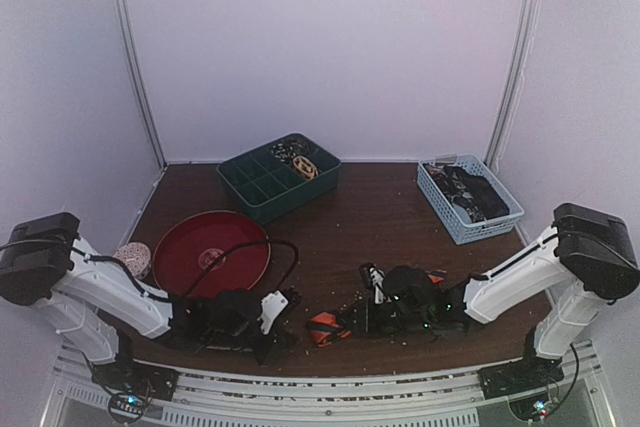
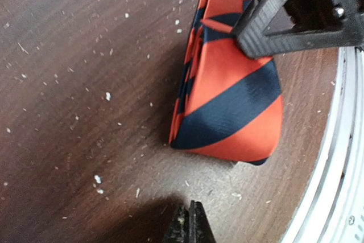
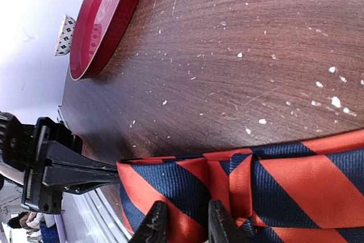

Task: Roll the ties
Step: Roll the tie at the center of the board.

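Note:
A tie (image 2: 233, 106), striped orange-red and navy, lies folded on the brown table near its front edge. It shows small in the top view as the tie (image 1: 325, 328) between both arms. My right gripper (image 3: 185, 224) is shut on a fold of the tie (image 3: 273, 186), with cloth between its fingers (image 3: 219, 220). One of those fingers (image 2: 296, 18) presses on the cloth from above. My left gripper (image 2: 190, 226) is shut with nothing in it, its tip a short way from the tie's wide end. In the right wrist view the left gripper (image 3: 85, 174) reaches in from the left.
A red plate (image 1: 210, 252) lies at left, with a speckled cup (image 1: 132, 259) beside it. At the back stand a green divided tray (image 1: 262, 187) holding small coils (image 1: 300, 160) and a blue basket (image 1: 440, 202) of dark ties. White crumbs dot the table. The metal front rail (image 2: 335, 186) is close.

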`<control>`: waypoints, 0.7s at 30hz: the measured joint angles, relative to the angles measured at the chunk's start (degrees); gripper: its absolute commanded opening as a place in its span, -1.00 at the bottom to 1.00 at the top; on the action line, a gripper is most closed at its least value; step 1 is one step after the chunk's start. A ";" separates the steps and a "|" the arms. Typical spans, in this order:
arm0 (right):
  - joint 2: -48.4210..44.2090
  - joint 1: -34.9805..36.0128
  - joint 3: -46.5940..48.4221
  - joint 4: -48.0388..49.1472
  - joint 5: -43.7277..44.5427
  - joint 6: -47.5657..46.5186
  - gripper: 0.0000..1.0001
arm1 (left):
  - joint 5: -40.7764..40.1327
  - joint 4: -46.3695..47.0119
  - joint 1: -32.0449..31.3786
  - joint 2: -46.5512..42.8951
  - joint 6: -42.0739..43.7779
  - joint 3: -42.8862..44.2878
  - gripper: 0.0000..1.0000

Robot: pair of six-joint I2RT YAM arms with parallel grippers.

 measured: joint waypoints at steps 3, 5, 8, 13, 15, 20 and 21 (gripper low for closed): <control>-0.22 0.00 0.00 -0.81 0.42 -0.55 -0.50 | 0.20 0.72 -0.22 3.04 -0.70 1.29 -1.00; -0.50 0.00 0.00 -1.60 0.61 -1.16 -0.50 | 0.20 0.83 -0.37 4.44 -0.94 2.95 -1.00; -0.74 0.00 0.07 -2.40 0.81 -1.95 -0.50 | 0.17 1.27 -0.59 5.70 -1.18 4.24 -1.00; -1.05 -0.02 0.15 -3.13 1.42 -2.95 -0.50 | 0.22 2.16 -0.68 7.41 -1.27 5.18 -1.00; -1.14 -0.02 0.15 -3.23 1.66 -3.15 -0.49 | 0.39 2.49 -0.68 7.82 -1.27 5.51 -1.00; -1.14 -0.15 0.15 -3.28 1.86 -3.37 -0.49 | 0.57 2.71 -0.68 8.96 -1.22 6.82 -1.00; -1.14 -0.20 0.15 -3.28 1.88 -3.39 -0.49 | 0.59 2.73 -0.68 9.11 -1.22 7.04 -1.00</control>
